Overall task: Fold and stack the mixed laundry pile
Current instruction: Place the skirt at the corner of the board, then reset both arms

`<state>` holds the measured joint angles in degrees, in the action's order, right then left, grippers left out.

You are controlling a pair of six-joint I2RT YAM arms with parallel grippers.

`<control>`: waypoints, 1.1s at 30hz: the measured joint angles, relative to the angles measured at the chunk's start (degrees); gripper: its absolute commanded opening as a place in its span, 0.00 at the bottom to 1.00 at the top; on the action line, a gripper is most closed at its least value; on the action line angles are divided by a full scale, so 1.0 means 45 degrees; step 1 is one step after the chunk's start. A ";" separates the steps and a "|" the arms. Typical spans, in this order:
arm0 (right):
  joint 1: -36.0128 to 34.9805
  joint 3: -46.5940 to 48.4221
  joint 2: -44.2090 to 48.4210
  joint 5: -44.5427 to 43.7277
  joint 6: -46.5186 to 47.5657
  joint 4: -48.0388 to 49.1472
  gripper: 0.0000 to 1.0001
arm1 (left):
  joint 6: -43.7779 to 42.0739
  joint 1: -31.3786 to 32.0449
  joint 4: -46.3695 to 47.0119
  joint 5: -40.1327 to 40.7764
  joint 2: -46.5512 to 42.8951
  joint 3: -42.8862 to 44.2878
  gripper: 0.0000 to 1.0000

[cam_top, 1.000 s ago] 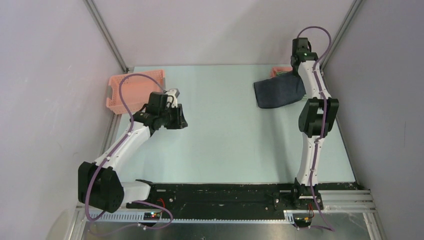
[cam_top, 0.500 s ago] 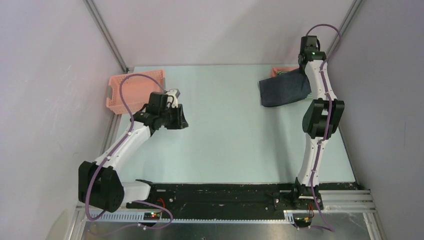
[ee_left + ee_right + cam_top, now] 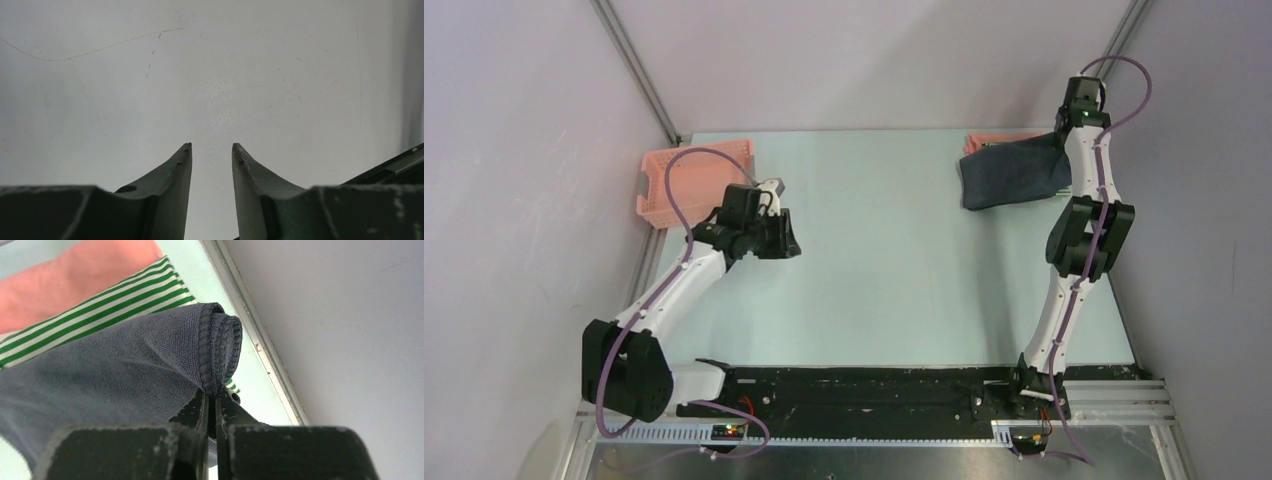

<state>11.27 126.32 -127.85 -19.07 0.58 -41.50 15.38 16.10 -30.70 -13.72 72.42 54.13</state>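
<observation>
My right gripper [image 3: 212,396] is shut on the hemmed corner of the dark navy-grey garment [image 3: 100,385] and holds it up at the table's far right [image 3: 1012,175]. Under it lie the green-and-white striped garment [image 3: 90,315] and the salmon-pink shirt [image 3: 75,282]; only the pink edge [image 3: 989,141] and bits of the stripes show in the top view. My left gripper [image 3: 211,148] is open and empty, its fingertips over bare table at the left [image 3: 786,240], far from the garments.
A rigid pink lattice basket [image 3: 686,183] stands at the far left corner, just behind my left arm. The table's right rail [image 3: 255,335] and the side wall run close beside my right gripper. Pale green table [image 3: 874,260] lies between the arms.
My right gripper has moved right toward the far right corner, dragging the navy-grey garment with it. My left arm has not moved.
</observation>
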 measured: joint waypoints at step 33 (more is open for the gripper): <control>-0.1603 -0.8344 0.9423 0.2239 -0.2764 -0.0160 0.99 | -0.0015 -0.0015 -0.0010 -0.0049 -0.2239 0.1559 1.00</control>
<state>4.05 88.77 -85.45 -8.99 -11.86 -42.22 15.31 16.03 -30.74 -13.93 62.35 61.14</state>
